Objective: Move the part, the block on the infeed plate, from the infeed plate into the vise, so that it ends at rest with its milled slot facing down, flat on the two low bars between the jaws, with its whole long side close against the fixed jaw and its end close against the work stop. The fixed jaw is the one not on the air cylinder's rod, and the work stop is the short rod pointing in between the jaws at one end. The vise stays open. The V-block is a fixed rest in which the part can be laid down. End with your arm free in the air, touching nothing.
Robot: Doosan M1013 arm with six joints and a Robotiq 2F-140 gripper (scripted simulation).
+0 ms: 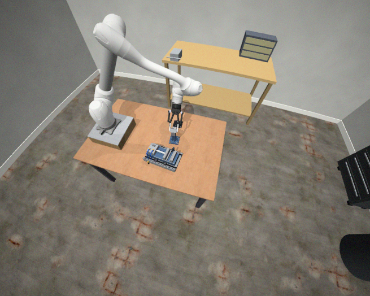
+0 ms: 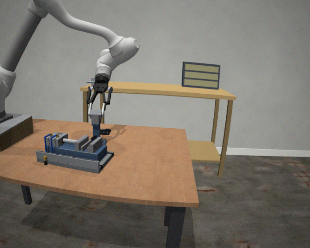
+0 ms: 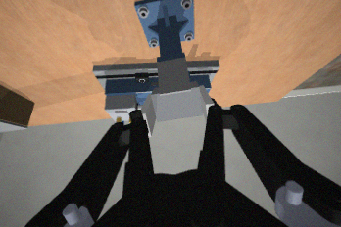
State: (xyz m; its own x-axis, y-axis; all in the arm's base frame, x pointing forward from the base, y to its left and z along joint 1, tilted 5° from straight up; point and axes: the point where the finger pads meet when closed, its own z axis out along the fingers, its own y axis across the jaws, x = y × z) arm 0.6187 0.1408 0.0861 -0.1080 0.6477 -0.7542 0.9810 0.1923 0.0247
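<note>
The part (image 2: 96,114) is a grey block at the top of the blue V-block stand (image 2: 95,129), behind the vise. My gripper (image 2: 96,111) points down over it and is shut on the part, one finger on each side. In the wrist view the part (image 3: 175,106) sits between my fingers, with the V-block's blue base (image 3: 168,17) below it. I cannot tell whether the part still touches the V-block. The vise (image 2: 75,149) stands open and empty on its grey base, cylinder rod at the left. The dark infeed plate (image 2: 105,131) lies just right of the V-block, bare.
The robot's base block (image 2: 9,130) stands at the table's left. A wooden shelf table (image 2: 160,90) with a drawer box (image 2: 200,75) stands behind the work table. The vise (image 1: 163,156) is close in front of the V-block (image 1: 174,139).
</note>
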